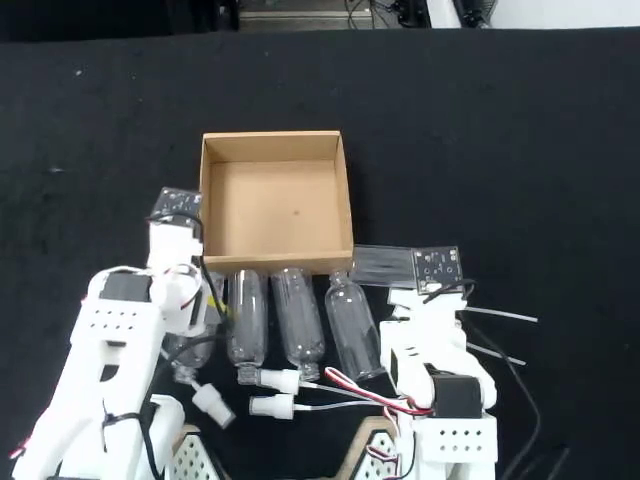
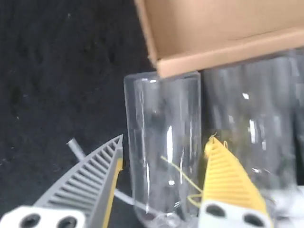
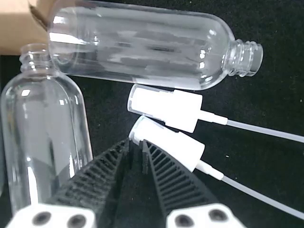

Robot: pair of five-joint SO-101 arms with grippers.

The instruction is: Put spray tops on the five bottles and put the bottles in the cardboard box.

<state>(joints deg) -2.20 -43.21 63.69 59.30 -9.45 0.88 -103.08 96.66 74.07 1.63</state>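
Several clear bottles lie side by side in front of the cardboard box [image 1: 275, 195]: three in the open [image 1: 247, 315] [image 1: 298, 320] [image 1: 352, 325] and one half under the left arm [image 1: 130, 330]. My left gripper [image 2: 161, 156] is part open around that clear bottle [image 2: 161, 128], grey finger on one side and yellow finger on the other; the bottle's base points at the box corner [image 2: 164, 64]. My right gripper [image 3: 137, 145] is shut and holds nothing, its tips right at a white spray top [image 3: 173, 149]. A second spray top [image 3: 166, 109] lies beside it, below a lying bottle [image 3: 142, 47].
Three white spray tops [image 1: 280, 380] [image 1: 272, 406] [image 1: 210, 403] lie near the table's front edge between the arm bases. Thin dip tubes [image 1: 500, 315] lie to the right of the right arm [image 1: 435, 340]. Black cloth stretches open behind and beside the box.
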